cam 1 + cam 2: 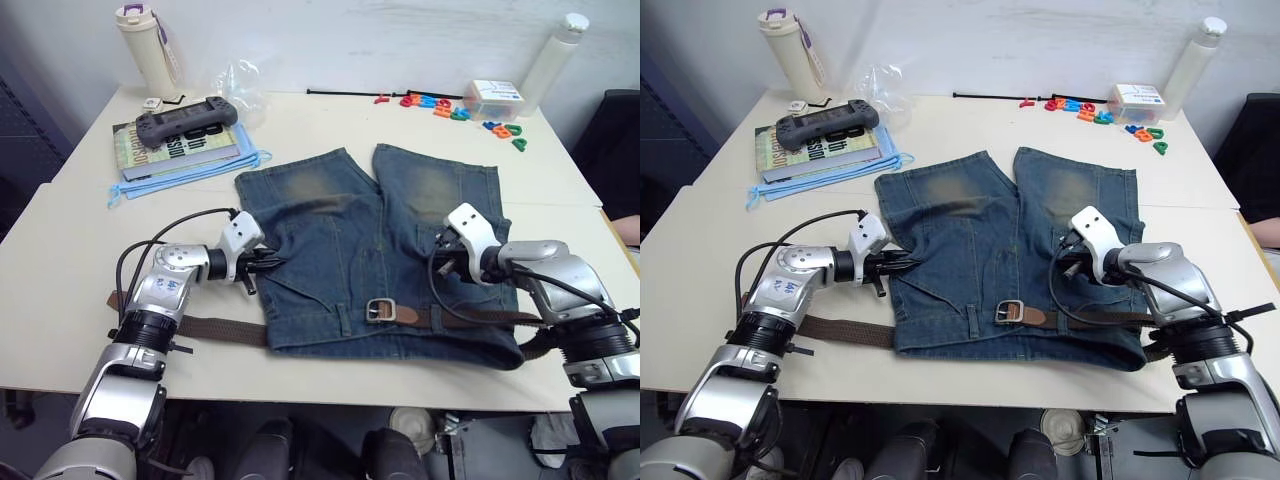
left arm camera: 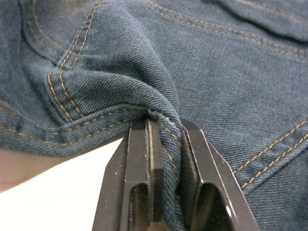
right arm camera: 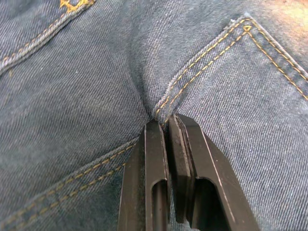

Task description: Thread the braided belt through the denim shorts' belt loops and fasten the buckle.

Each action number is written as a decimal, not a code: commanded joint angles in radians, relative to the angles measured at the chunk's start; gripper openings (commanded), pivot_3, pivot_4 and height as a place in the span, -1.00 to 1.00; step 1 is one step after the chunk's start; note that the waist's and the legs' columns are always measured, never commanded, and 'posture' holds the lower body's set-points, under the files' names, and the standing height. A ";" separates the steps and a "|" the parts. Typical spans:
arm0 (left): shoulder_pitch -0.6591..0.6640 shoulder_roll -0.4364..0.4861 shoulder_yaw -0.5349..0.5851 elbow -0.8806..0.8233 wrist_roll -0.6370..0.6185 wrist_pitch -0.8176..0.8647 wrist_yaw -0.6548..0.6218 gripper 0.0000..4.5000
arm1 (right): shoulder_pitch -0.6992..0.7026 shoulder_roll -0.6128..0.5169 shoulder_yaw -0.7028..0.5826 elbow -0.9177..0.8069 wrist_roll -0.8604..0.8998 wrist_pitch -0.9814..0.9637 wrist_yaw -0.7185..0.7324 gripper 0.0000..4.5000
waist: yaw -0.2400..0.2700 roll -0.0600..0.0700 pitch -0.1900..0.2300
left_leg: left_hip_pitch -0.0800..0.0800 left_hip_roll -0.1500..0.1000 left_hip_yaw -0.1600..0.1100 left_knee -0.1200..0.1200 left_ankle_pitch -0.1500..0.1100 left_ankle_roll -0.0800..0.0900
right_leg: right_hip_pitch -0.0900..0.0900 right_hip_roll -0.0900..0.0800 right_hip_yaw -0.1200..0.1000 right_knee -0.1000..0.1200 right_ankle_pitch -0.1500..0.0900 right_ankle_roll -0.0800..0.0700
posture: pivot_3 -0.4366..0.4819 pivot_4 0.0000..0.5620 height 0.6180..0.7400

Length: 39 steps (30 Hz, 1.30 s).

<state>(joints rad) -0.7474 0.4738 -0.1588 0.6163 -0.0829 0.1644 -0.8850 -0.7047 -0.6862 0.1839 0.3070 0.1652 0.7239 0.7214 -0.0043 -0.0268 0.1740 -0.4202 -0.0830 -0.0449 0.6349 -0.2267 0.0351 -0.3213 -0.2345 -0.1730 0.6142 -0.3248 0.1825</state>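
The denim shorts (image 1: 350, 230) lie flat in the middle of the table, waistband toward me. Along the waistband runs the braided belt (image 1: 222, 329). Its silver buckle (image 1: 379, 310) sits at the front centre with no tip through it. A belt loop (image 1: 345, 320) stands just left of the buckle. My left gripper (image 1: 268, 262) is at the shorts' left side seam, shut on a fold of denim (image 2: 166, 144). On the right leg panel, my right gripper (image 1: 437, 262) pinches a ridge of denim (image 3: 163, 103) near a pocket corner.
Books (image 1: 175, 145) with a grey game controller (image 1: 187, 118) and a blue face mask (image 1: 190, 172) lie at the back left, beside a white bottle (image 1: 145, 45). Coloured plastic letters (image 1: 440, 105), a small box (image 1: 493, 98) and a second bottle (image 1: 552, 55) stand at the back right.
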 commanded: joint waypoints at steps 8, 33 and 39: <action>-0.232 -0.109 0.008 0.411 0.159 -0.230 0.377 -0.73 | -0.218 0.106 -0.044 0.475 -0.159 -0.339 -0.245 -1.00 | -0.005 0.000 0.000 | -0.002 0.000 0.001 0.001 0.000 0.000 | -0.003 0.000 0.002 0.001 0.001 0.000 | -0.05 -0.47 0.07; -0.047 -0.024 0.231 -0.184 -0.187 -0.055 0.197 0.37 | -0.063 0.017 -0.272 -0.181 0.065 -0.094 -0.189 0.77 | -0.024 0.009 0.006 | -0.010 0.000 0.001 -0.002 0.001 0.000 | -0.011 0.001 0.003 -0.001 0.001 0.001 | -0.05 -0.47 0.07; 0.217 0.060 0.440 -0.752 -0.621 0.458 0.266 0.37 | 0.108 0.007 -0.345 -0.648 0.272 0.106 -0.122 0.77 | -0.037 0.011 0.007 | -0.018 0.002 0.004 -0.002 0.001 0.000 | -0.025 0.003 0.011 0.007 0.001 0.000 | -0.05 -0.47 0.07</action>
<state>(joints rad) -0.6299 0.4773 0.1247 0.2099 -0.3900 0.3004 -0.6785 -0.6686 -0.6655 -0.1014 -0.0375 0.2889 0.7274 0.5497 -0.0410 -0.0155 0.1812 -0.4383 -0.0804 -0.0411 0.6333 -0.2261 0.0346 -0.3463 -0.2315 -0.1614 0.6214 -0.3239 0.1829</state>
